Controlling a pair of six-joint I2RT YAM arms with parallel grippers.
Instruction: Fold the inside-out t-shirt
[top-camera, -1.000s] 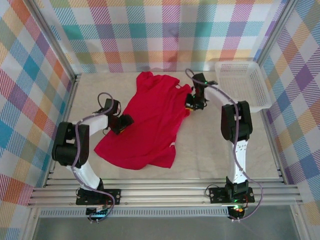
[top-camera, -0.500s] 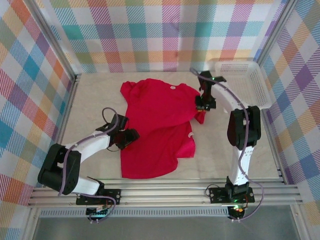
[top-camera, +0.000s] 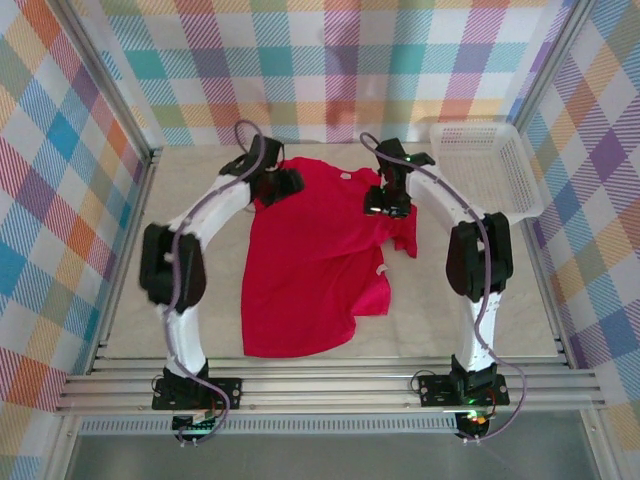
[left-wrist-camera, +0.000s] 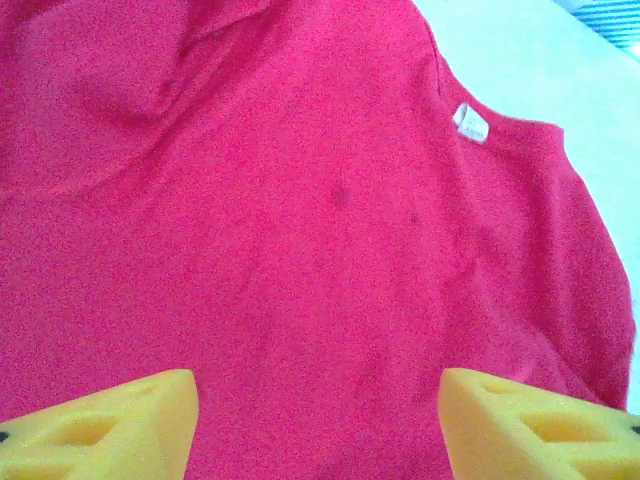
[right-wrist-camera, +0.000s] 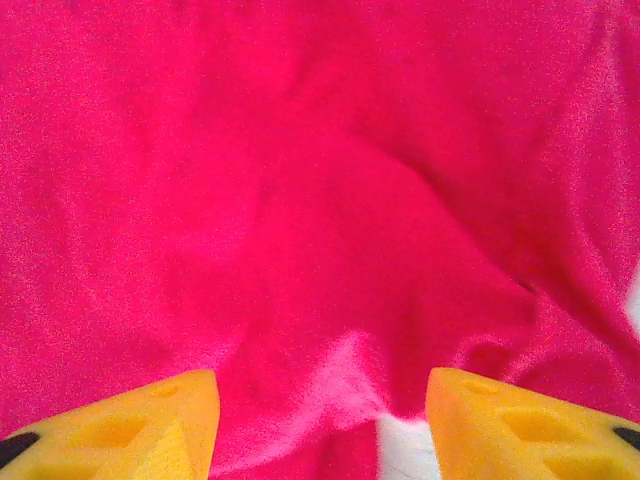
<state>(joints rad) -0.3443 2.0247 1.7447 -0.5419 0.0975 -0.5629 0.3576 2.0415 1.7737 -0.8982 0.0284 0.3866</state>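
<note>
Left gripper (left-wrist-camera: 318, 388): yellow fingers (left-wrist-camera: 110, 425) spread wide high above the red cloth, holding nothing. Right gripper (right-wrist-camera: 322, 385): fingers likewise apart and empty, over a puckered edge. The inside-out t-shirt (top-camera: 315, 260) lies mostly flat mid-table (top-camera: 440, 300), collar far, with its right-side sleeve (top-camera: 403, 235) crumpled. Risk: closing here may pinch only a wrinkle, or both layers, so a fold drags the body askew.
</note>
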